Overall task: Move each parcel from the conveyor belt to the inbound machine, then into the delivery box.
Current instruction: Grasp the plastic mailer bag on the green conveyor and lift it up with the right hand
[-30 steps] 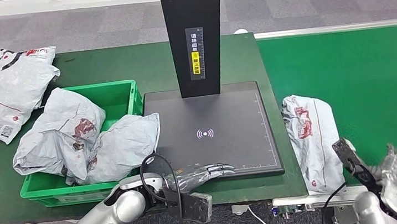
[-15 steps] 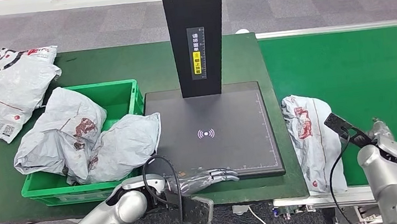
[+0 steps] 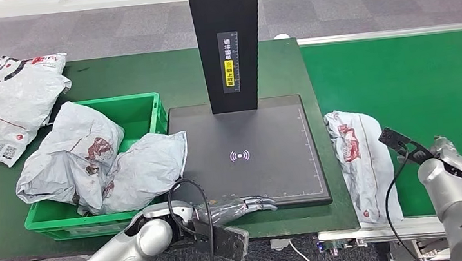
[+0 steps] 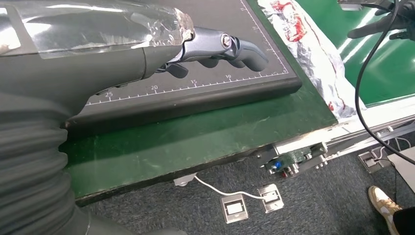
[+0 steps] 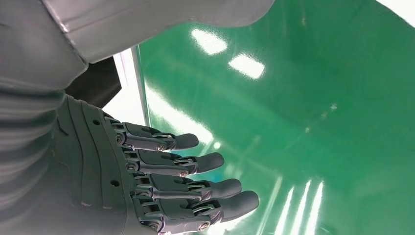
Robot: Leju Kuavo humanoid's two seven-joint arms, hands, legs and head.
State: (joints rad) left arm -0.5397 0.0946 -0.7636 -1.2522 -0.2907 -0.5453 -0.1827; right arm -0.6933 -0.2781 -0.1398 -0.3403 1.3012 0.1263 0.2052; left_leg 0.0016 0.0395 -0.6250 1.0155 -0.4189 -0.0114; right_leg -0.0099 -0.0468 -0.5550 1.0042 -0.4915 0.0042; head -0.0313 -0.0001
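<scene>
My right hand is open and holds nothing, beside the parcel on the belt. My left hand holds nothing too. The soft bag could slip from my fingers.

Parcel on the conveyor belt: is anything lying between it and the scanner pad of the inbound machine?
Nothing visible. The parcel lies at the belt's near left edge, right beside the inbound machine's pad, whose dark surface is bare. The left robot hand rests only at the pad's front edge.
</scene>
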